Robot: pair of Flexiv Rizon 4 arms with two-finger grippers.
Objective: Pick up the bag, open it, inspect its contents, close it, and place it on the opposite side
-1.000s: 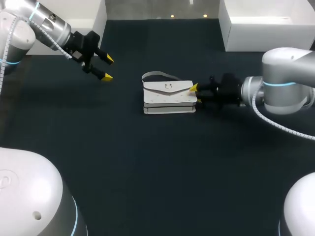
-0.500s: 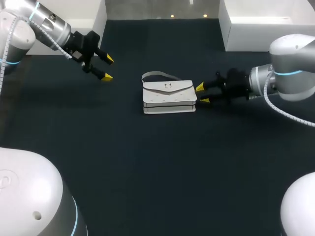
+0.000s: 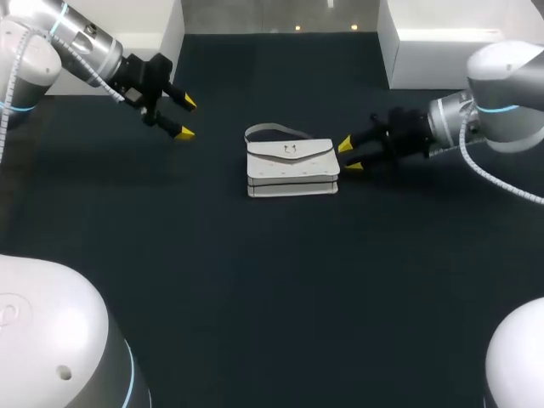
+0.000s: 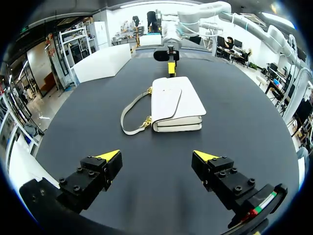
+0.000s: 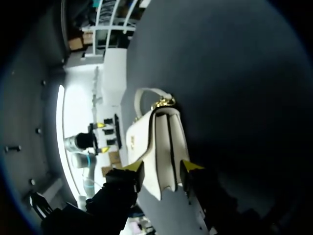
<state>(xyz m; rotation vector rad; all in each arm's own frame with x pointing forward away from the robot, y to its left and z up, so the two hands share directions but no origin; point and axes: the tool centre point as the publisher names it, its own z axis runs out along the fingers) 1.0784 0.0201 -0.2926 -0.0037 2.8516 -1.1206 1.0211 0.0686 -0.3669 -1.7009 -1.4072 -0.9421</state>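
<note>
So the bag (image 3: 291,168) sits a bit above the middle of the frame in the head view, lying flat on the dark table (image 3: 272,289). It's white, the flap (image 3: 291,151) is down, and the strap (image 3: 270,130) is flopped out past its upper left corner. The right gripper (image 3: 348,155) comes in from the right edge and is parked just beside the bag's right end, fingers spread, nothing pinched; there looks to be a sliver of table between the yellow tips and the bag. The left gripper (image 3: 185,117) hangs in the upper left of the frame, well apart from the bag, jaws wide and empty too. From the left wrist view, the left gripper (image 4: 156,155) has its tips splayed with bare table between them. The bag (image 4: 176,103) is well ahead of it with the strap (image 4: 132,110) looping off the side on little gold rings, and the right gripper (image 4: 171,68) is just past the bag's far end. In the right wrist view, the right gripper (image 5: 163,166) has the near end of the bag (image 5: 159,142) right ahead of its open fingers, with the strap (image 5: 146,94) at the far end, and the left gripper (image 5: 101,137) shows small beyond it
</note>
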